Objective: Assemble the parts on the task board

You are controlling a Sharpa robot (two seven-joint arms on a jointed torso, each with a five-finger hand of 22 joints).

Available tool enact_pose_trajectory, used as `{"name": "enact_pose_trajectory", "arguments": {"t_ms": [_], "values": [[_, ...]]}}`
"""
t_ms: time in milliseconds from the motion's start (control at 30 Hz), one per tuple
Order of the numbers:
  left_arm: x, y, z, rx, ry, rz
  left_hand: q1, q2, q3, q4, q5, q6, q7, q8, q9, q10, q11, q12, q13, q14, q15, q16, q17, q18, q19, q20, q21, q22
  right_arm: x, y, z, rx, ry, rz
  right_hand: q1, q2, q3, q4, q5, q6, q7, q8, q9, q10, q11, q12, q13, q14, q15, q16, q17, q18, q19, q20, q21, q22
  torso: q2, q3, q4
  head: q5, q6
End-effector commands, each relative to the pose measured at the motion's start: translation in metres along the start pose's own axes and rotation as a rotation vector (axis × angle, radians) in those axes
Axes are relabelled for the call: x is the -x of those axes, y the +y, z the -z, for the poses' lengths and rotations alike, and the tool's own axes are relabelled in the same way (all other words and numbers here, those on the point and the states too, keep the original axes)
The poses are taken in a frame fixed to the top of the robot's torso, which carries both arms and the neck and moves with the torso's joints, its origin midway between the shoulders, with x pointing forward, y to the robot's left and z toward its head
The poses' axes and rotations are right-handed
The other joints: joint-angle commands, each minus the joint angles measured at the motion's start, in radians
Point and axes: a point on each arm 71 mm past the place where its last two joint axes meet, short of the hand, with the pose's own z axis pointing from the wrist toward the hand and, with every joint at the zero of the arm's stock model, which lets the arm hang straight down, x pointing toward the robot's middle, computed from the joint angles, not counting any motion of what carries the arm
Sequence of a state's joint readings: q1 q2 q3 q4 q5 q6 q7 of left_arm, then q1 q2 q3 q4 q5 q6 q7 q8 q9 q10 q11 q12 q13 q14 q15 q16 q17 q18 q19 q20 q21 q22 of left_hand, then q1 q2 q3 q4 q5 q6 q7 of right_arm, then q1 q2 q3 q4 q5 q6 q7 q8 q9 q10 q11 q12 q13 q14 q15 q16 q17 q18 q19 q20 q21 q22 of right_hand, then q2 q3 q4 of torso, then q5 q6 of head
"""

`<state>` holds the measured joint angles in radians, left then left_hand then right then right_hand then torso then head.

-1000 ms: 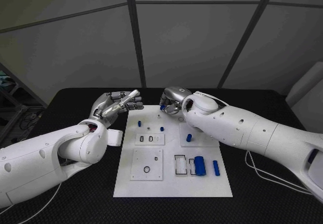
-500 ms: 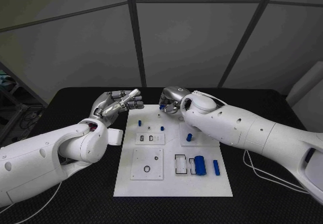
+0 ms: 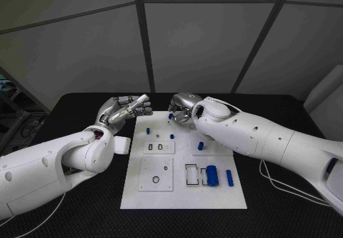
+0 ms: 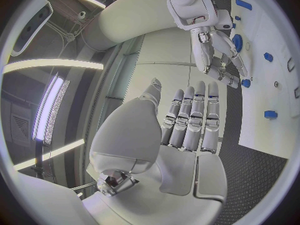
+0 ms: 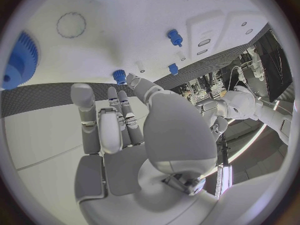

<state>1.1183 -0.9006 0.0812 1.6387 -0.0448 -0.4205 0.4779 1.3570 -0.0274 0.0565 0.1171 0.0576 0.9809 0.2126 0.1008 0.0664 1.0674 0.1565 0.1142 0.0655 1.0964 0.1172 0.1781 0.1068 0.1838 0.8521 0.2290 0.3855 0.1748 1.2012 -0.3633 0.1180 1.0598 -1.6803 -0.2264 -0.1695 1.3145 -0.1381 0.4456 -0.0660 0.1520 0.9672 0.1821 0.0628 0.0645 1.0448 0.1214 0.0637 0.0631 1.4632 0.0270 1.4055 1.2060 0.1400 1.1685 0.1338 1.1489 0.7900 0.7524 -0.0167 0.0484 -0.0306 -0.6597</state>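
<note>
Hovering at frame centre over task board [image 3: 214, 198] far edge: left hand [image 3: 126, 110] empty, fingers straight; right hand [image 3: 183, 107] fingers curled, grip unclear.

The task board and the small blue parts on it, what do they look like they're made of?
The task board looks like matte white plastic or painted sheet: flat and evenly white, with no glare. The blue parts look like moulded or printed plastic: solid uniform colour and a dull surface. One in the right wrist view is a toothed gear. Neither can be confirmed by look alone.

Dim scene, ceiling strip glare, fisheye warping
</note>
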Motion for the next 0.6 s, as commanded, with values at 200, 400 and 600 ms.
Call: {"name": "enact_pose_trajectory", "arguments": {"t_ms": [200,400,600], "values": [[0.0,-0.002,0.0,-0.011,0.015,-0.003,-0.006,0.005,-0.001,-0.008,-0.005,0.003,0.006,-0.006,-0.001,-0.001,0.009,-0.008,-0.001,-0.003,0.004,-0.006,-0.001,-0.002,0.0,0.004,0.0,-0.002,0.015,-0.011,0.018,0.01,-0.089,-0.013,0.004,0.003,-0.012,0.006,0.002,0.017,0.001,0.009,0.006,0.02,-0.002,0.024,0.005,0.034,0.005,-0.013,-0.016,0.006,0.0,0.0,0.0,0.004,-0.001,0.0004,-0.0027,-0.001,0.005],[0.003,-0.002,0.0,-0.01,0.014,-0.003,-0.005,0.007,0.0,-0.01,-0.005,0.007,0.004,-0.007,0.0,0.003,0.007,-0.008,0.0,-0.001,0.004,-0.007,-0.001,-0.002,-0.001,0.004,0.0,-0.002,0.03,-0.049,0.052,-0.053,-0.105,-0.099,-0.028,-0.013,-0.033,0.036,0.014,0.05,-0.008,0.016,0.009,0.147,-0.026,0.09,0.026,0.042,-0.012,0.002,0.012,-0.001,0.025,-0.011,0.024,0.042,-0.003,0.0025,-0.0111,0.0,0.01],[0.006,-0.002,0.0,-0.008,0.009,-0.007,-0.005,0.008,0.001,-0.011,-0.005,0.009,0.003,-0.007,0.0,0.005,0.006,-0.008,0.0,0.001,0.003,-0.008,0.0,-0.002,-0.001,0.004,0.0,-0.003,0.033,-0.086,0.079,-0.15,-0.013,-0.199,-0.042,-0.076,-0.194,0.065,0.052,-0.008,-0.044,0.005,0.003,0.362,-0.073,0.309,0.17,0.055,-0.053,0.032,0.066,-0.017,0.078,-0.049,0.071,0.121,-0.003,0.0067,-0.0226,-0.009,0.021]]}}
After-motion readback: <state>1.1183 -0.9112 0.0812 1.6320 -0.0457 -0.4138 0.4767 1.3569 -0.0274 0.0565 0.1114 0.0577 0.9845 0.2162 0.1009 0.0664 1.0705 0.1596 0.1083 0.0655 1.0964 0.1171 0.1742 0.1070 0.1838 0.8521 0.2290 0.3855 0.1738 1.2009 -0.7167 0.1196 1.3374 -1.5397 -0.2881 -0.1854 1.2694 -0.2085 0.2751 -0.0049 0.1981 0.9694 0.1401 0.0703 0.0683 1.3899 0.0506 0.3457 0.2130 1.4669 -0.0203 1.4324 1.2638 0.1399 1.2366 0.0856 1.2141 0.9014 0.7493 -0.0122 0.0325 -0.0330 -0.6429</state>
